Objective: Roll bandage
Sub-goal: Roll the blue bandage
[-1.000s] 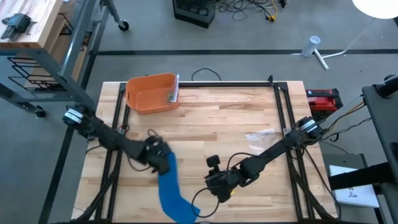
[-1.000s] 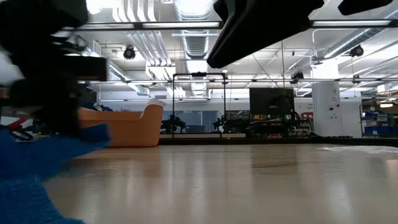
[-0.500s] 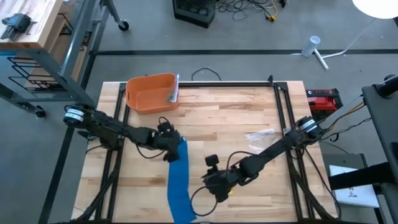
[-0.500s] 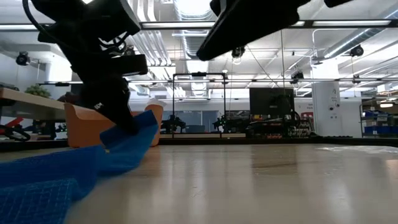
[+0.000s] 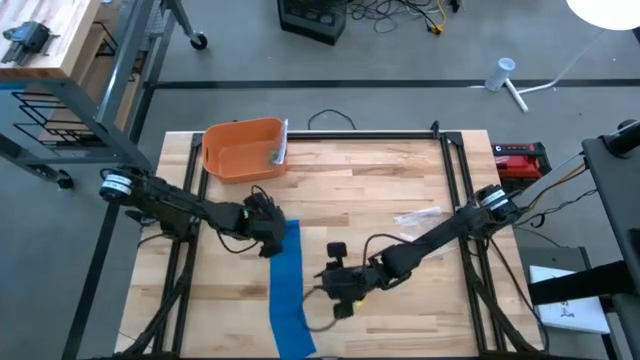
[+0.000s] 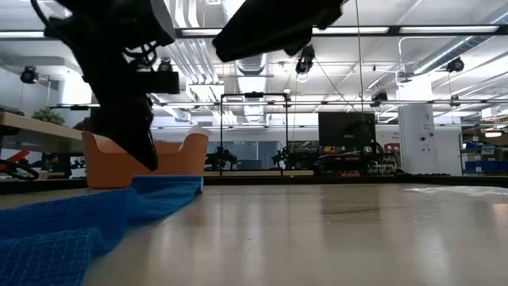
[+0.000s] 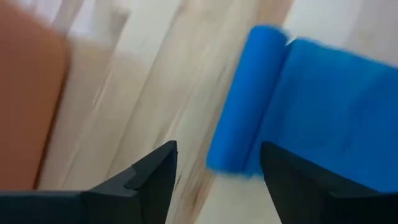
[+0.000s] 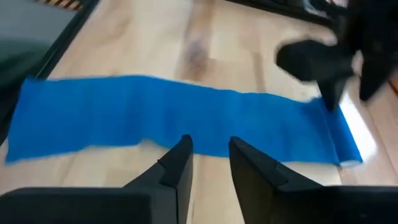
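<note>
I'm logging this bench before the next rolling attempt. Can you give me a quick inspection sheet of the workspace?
Surface: wooden table, dry, unmarked.
Job's things: blue bandage laid out flat, one end rolled.
Clutter: orange bin; clear wrapper.
Grippers: left gripper open, at the rolled end, not holding it; right gripper open, beside the strip's middle.
Cables: black lead at far edge.
Surroundings: red device off the right side; nobody seen.

Even ceiling light, table glare — soft motion blur in both wrist views
</note>
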